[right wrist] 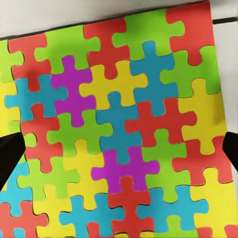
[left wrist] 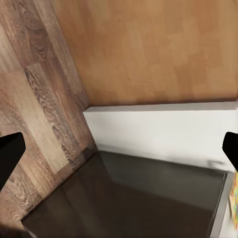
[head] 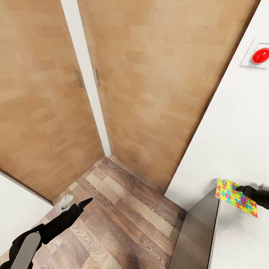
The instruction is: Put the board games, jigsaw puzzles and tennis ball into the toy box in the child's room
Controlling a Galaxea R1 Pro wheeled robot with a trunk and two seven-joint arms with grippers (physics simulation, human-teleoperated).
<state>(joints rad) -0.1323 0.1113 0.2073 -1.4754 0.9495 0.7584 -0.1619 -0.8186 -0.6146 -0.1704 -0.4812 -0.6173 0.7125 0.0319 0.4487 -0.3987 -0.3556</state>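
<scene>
Up front in the head view, wooden wardrobe doors and wood-plank floor face me, with a red button on the white wall at right. My right gripper sits at the frame's right edge on the top rim of a jigsaw puzzle, which is tilted above the pale table top. Whether the fingers pinch it or just touch I cannot tell. My left gripper hangs over the floor, fingers apart, nothing in it. The toy box is not visible. Risk: a thin edge hold, so the puzzle could slip or swing if I turn the base fast; this corner is tight, and the left arm could clip the doors.

Left wrist view: dark fingertips sit at both picture edges, wide apart and empty. Beyond them are the table's dark side panel, white wall and floor.

Right wrist view: the puzzle's coloured face is very close, fingertips at either edge of the picture. They look spread across it, but contact is not clear.
</scene>
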